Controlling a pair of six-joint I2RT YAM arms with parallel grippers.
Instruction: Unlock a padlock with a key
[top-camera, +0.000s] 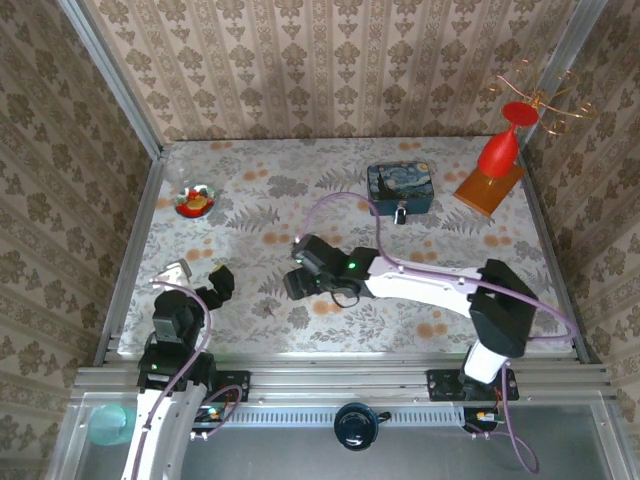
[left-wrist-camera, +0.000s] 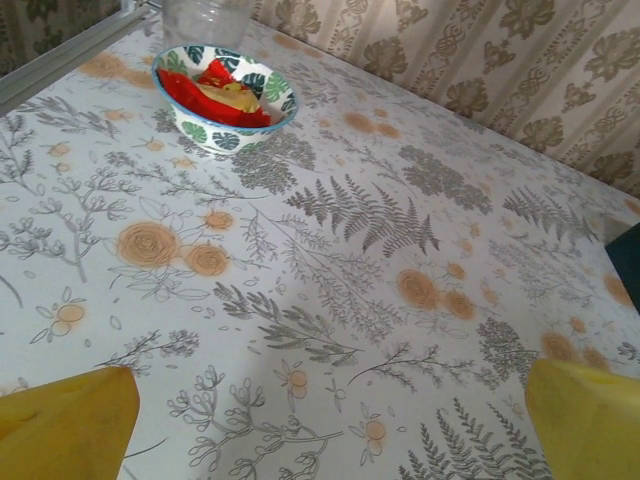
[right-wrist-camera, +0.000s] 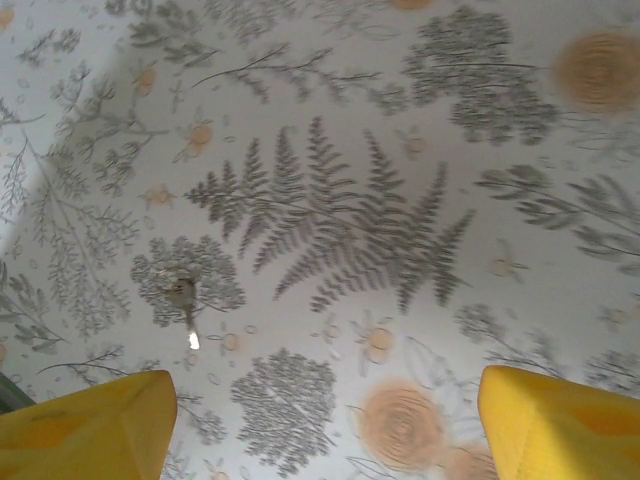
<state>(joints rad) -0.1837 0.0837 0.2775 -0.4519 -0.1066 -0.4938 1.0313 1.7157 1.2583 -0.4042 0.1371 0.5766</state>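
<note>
The tiny dark padlock (top-camera: 400, 213) with its silvery shackle lies just in front of the blue starry-night tin (top-camera: 400, 187) at the back of the table. A small silvery key (right-wrist-camera: 186, 310) lies flat on the floral cloth, ahead of my right gripper (right-wrist-camera: 325, 430) and towards its left finger. That gripper is open, its yellow fingers (right-wrist-camera: 90, 425) wide apart with only cloth between them. In the top view the right gripper (top-camera: 296, 266) hovers mid-table, well left of the padlock. My left gripper (top-camera: 198, 275) stands open near the front left, nothing in it (left-wrist-camera: 330, 430).
A patterned bowl (left-wrist-camera: 228, 95) with red contents sits at the back left beside a clear glass (left-wrist-camera: 205, 15). A red vase on an orange base (top-camera: 495, 160) stands at the back right. Metal rails edge the table on both sides.
</note>
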